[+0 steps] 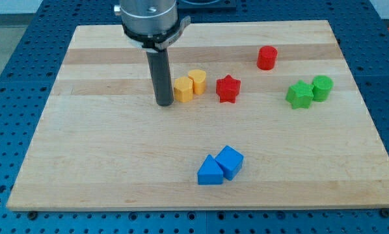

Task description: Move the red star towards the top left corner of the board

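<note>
The red star (228,88) lies near the middle of the wooden board (103,156), a little toward the view's top. My tip (164,103) rests on the board to the star's left. Two yellow blocks stand between them: a yellow hexagon-like block (183,90) right beside my tip and a yellow heart-like block (196,81) touching it. The star is a small gap to the right of the yellow pair.
A red cylinder (267,58) stands up and right of the star. A green star (300,95) and a green cylinder (322,87) touch at the right. A blue triangle (209,172) and a blue cube (230,161) touch near the bottom centre.
</note>
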